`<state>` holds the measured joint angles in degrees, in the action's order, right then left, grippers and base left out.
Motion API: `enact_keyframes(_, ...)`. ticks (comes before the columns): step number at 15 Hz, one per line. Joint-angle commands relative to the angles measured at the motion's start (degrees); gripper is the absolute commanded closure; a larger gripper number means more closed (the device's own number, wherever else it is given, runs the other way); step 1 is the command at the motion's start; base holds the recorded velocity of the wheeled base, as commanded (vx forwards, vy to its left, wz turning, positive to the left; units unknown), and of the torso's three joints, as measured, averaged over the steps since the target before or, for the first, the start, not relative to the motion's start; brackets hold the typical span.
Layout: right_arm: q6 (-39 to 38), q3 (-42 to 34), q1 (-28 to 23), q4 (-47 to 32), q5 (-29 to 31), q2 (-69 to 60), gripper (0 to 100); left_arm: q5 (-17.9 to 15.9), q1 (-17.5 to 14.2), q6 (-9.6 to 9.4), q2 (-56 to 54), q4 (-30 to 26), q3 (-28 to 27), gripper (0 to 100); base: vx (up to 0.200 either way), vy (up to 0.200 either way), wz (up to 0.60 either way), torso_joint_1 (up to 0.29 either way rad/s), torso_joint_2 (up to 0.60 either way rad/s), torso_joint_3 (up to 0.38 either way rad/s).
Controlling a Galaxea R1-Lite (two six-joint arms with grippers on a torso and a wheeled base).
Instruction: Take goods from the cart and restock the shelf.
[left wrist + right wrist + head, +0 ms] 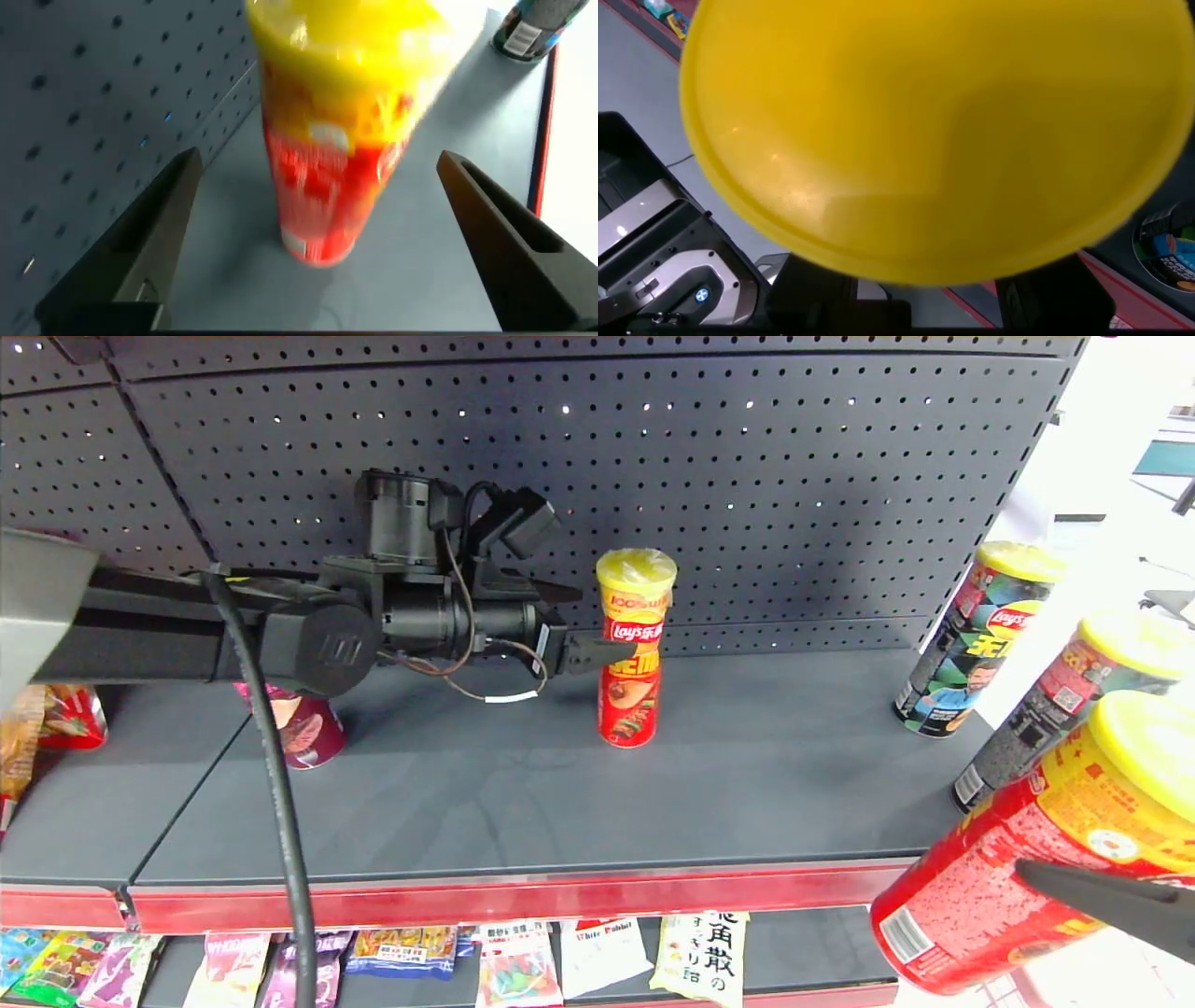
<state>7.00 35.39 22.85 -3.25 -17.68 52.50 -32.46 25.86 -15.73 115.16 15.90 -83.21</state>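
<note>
A red chips can with a yellow lid (633, 653) stands upright mid-shelf, near the pegboard back wall. My left gripper (591, 623) is level with it, open, with one finger on each side of the can (336, 140) and a clear gap to both. At the lower right my right gripper (1074, 863) is shut on a second red can with a yellow lid (980, 887), held tilted in front of the shelf's right end. That can's yellow lid (934, 131) faces the right wrist camera.
A dark patterned can (976, 639) stands at the shelf's right end, and another dark can (1064, 709) leans just in front of it. A purple can (303, 728) stands behind my left arm. Snack bags (523, 961) hang on the lower shelf. The grey shelf board (794, 775) is bare between the cans.
</note>
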Motion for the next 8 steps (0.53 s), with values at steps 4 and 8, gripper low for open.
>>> enact_keyframes(4, 0.0, 0.1, 0.0, 0.0, 0.3, 0.1, 100, -0.4, 1.6, -0.01, 6.3, 0.0, -6.8, 0, 0.000, 0.000, 0.00, 0.000, 0.00, 0.000)
enact_keyframes(8, 0.0, 0.1, 0.0, 0.0, 1.0, 0.1, 100, -1.9, 2.7, 0.26, 8.7, -0.1, -9.0, 0, 0.000, 0.000, 0.00, 0.000, 0.00, 0.000)
